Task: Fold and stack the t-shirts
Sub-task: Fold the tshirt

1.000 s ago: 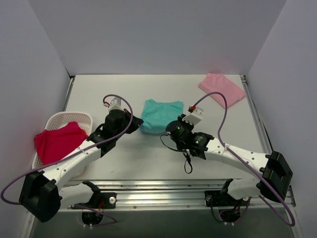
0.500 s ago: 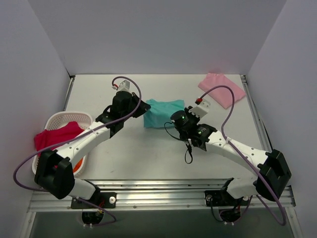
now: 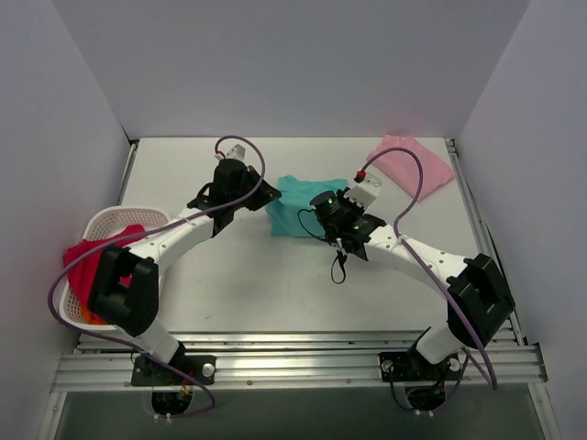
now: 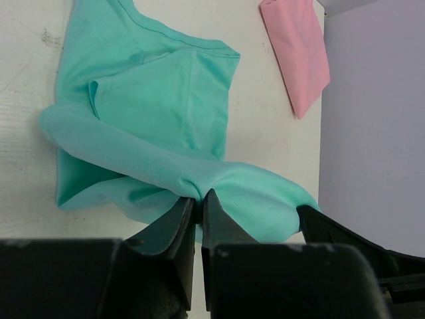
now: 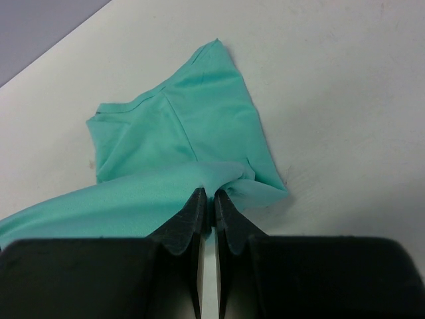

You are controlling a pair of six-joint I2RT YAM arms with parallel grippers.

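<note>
Top external, white basket [image 3: 128, 212] holding red cloth [image 3: 89, 261] — left hand [image 4: 198, 203] and right hand [image 5: 207, 199] pinched tight on teal t-shirt [image 3: 293, 206]

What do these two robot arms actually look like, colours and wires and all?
The left arm and right arm are white tubes with chunky black joints, a purple cable looping along each. The left gripper and right gripper each have two flat black fingers.

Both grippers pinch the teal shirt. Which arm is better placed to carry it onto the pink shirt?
Probably the right. The right gripper pinches the teal shirt on the side nearer the pink shirt; the left gripper holds the opposite side.
</note>
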